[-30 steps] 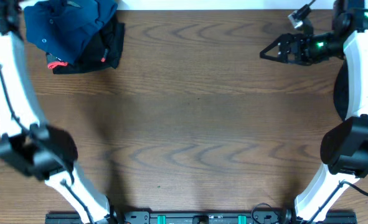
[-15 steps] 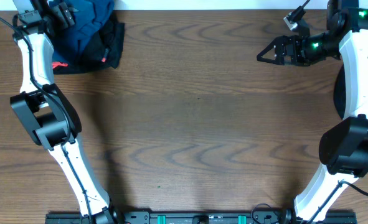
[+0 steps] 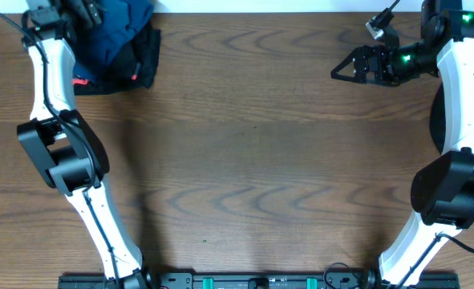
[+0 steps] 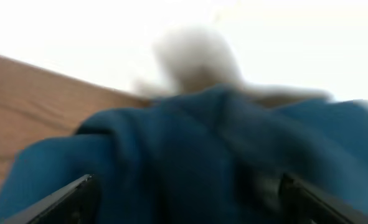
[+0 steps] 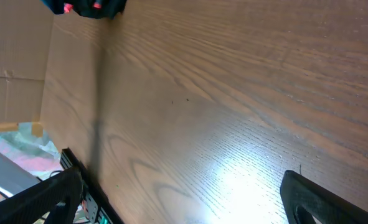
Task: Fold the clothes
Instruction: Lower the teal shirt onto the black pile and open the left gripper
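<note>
A pile of clothes sits at the table's far left corner: a blue garment [image 3: 120, 32] on top of a black one [image 3: 144, 60] with red marks. My left gripper [image 3: 84, 10] is over the pile's far edge, open, with blue cloth [image 4: 190, 155] filling the space between its fingers; the view is blurred. My right gripper [image 3: 337, 71] is open and empty above the bare wood at the far right. The pile shows tiny at the top left of the right wrist view [image 5: 93, 7].
The brown wooden table [image 3: 253, 160] spans the view. A black rail with green marks [image 3: 253, 281] runs along the near edge. Cardboard [image 5: 15, 56] lies beyond the table's edge in the right wrist view.
My left arm has come down over the clothes pile at the far left corner. The right arm has shifted only slightly to the left.
</note>
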### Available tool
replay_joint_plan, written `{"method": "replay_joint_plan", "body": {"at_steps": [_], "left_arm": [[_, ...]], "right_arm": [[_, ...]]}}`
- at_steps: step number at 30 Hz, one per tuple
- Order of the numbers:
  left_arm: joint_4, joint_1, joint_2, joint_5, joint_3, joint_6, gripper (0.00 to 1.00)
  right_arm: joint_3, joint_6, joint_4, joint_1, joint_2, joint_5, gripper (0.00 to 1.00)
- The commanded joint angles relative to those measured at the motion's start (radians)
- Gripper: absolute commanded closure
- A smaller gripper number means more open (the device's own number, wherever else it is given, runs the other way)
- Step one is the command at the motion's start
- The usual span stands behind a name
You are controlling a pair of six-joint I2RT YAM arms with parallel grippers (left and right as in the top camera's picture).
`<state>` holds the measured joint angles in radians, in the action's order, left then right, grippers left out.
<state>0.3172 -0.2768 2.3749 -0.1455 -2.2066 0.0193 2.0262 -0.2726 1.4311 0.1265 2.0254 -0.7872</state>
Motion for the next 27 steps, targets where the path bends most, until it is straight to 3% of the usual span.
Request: {"method": "replay_joint_plan", "body": {"at_steps": [1, 9, 22, 27], "left_arm": [[-0.033, 0.042, -0.126, -0.029, -0.002, 0.000, 0.08], [-0.035, 0.072, -0.114, -0.029, 0.031, 0.000, 0.08], [0.020, 0.061, 0.112, -0.021, 0.046, 0.000, 0.08], [0.012, 0.061, 0.098, -0.022, 0.042, 0.000, 0.08]], "right_arm": [[0.014, 0.007, 0.001, -0.005, -0.019, -0.006, 0.01], [0.014, 0.006, 0.001, -0.010, -0.019, -0.005, 0.01], [0.014, 0.006, 0.013, -0.010, -0.019, -0.005, 0.01], [0.014, 0.006, 0.020, -0.010, -0.019, -0.005, 0.01]]}}
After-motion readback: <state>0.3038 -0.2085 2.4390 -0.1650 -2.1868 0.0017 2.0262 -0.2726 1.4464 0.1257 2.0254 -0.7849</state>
